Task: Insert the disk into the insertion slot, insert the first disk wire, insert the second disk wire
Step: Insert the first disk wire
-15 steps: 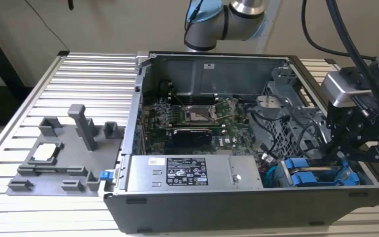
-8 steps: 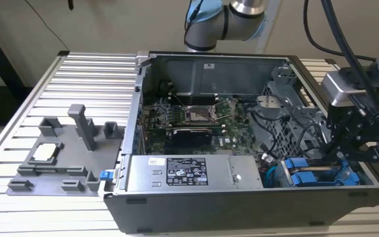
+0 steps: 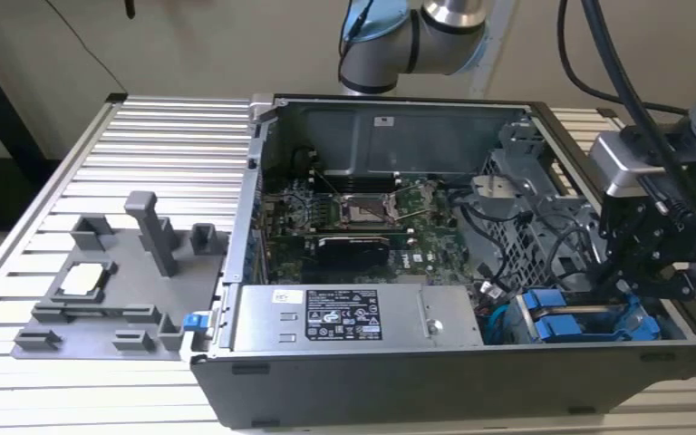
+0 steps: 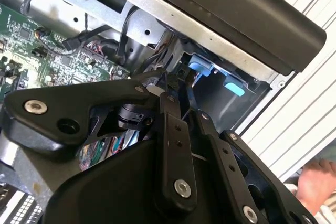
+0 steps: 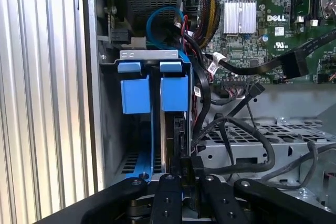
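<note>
Now end effector [image 5: 189, 176] clamped on blk plug [image 5: 191, 162], touching seated disk's [image 5: 173, 135] near end.

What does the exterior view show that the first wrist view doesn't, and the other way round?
Exterior view: the grey fixture plate beside the case, the power supply's label and the arm. First wrist view: a grey bracket across the blue carriers and the inner wall of the bay. Both: the two carriers side by side, the motherboard and black cables.
</note>
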Available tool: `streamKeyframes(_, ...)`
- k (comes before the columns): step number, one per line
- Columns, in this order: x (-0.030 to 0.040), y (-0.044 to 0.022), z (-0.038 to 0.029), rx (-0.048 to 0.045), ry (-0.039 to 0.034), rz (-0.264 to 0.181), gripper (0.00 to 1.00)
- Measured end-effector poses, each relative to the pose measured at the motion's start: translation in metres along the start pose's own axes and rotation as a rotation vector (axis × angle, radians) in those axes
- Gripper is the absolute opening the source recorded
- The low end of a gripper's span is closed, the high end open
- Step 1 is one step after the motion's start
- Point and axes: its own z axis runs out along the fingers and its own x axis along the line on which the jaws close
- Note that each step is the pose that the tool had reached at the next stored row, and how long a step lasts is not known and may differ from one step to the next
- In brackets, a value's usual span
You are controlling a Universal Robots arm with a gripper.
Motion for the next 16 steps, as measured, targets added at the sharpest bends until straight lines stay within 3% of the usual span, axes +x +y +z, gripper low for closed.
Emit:
streamKeyframes(4,0.0001,0.0001,0.0033,0.0002,0.0039,0.004,0.19)
streamKeyframes(10,0.0,0.0002,0.0041,0.0,0.0023,0.004,0.19)
streamKeyframes(16,0.0001,0.0001,0.0011,0.0002,0.0033,0.004,0.33)
